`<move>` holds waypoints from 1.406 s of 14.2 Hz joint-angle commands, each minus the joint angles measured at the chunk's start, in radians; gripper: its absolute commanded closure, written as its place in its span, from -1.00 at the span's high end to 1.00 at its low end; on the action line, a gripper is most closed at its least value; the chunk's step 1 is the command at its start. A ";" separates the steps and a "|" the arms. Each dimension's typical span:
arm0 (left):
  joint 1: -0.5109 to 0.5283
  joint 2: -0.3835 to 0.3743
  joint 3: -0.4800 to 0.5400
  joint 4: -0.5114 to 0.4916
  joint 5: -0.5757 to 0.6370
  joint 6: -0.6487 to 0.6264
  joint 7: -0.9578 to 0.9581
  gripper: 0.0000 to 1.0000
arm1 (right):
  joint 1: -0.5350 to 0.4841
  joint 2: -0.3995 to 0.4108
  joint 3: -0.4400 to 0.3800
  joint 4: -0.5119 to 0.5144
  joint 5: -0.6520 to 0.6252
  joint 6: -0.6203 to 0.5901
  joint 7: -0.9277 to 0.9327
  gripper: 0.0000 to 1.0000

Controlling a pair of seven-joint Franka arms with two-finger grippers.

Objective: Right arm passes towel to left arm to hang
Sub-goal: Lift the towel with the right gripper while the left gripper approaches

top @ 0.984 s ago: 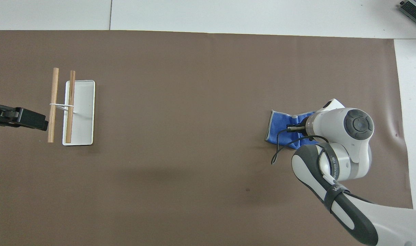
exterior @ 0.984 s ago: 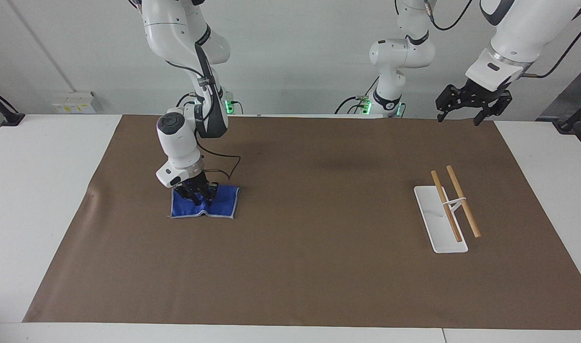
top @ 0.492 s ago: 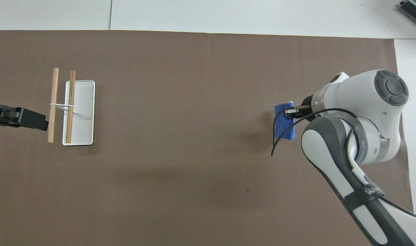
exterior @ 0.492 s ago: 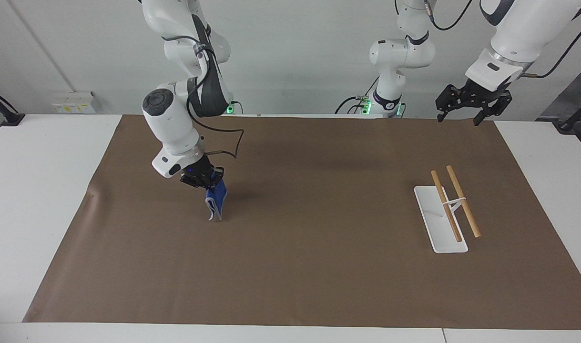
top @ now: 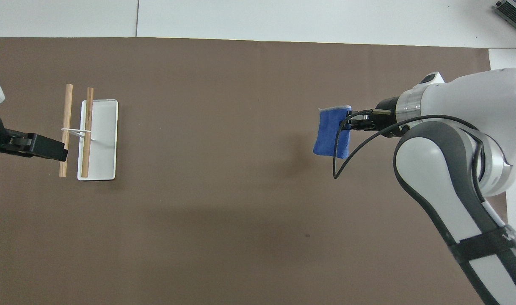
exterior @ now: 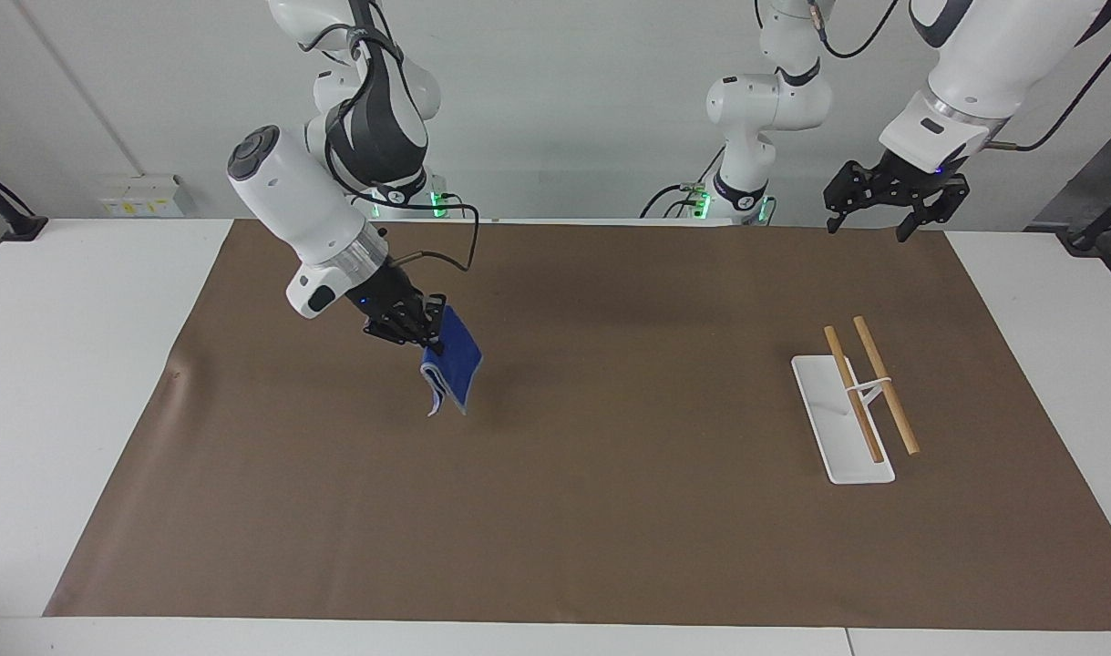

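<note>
The blue towel [exterior: 453, 372] [top: 331, 132] hangs folded in the air over the brown mat, clear of its surface. My right gripper [exterior: 425, 332] [top: 351, 123] is shut on the towel's upper edge, its arm tilted toward the middle of the table. High over the mat at the left arm's end, my left gripper [exterior: 865, 219] [top: 50, 149] stands open and empty. In the overhead view it overlaps the rack's outer rod.
A white rack [exterior: 845, 428] [top: 100, 140] with two wooden rods [exterior: 869, 392] [top: 75, 131] stands on the brown mat [exterior: 610, 474] [top: 224, 190] toward the left arm's end. White table [exterior: 72, 364] borders the mat on every side but the one by my arms' bases.
The right gripper has lifted the towel off the mat and carried it up and toward the table's middle, tilting as it went. The left gripper has shifted slightly.
</note>
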 commanded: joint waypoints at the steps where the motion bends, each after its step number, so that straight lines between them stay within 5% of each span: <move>1: -0.012 -0.031 0.008 -0.047 -0.052 0.031 -0.050 1.00 | -0.012 0.004 0.011 0.013 0.195 -0.005 -0.101 -1.00; 8: -0.047 -0.097 -0.003 -0.212 -0.256 0.211 -0.435 1.00 | 0.022 -0.016 0.028 -0.004 0.523 0.005 -0.167 -1.00; 14: -0.173 -0.117 -0.003 -0.369 -0.456 0.552 -0.805 1.00 | 0.137 -0.077 0.030 -0.131 0.927 0.172 -0.257 -1.00; 20: -0.314 -0.126 -0.007 -0.473 -0.518 0.879 -1.099 1.00 | 0.178 -0.094 0.030 -0.156 1.102 0.184 -0.288 -1.00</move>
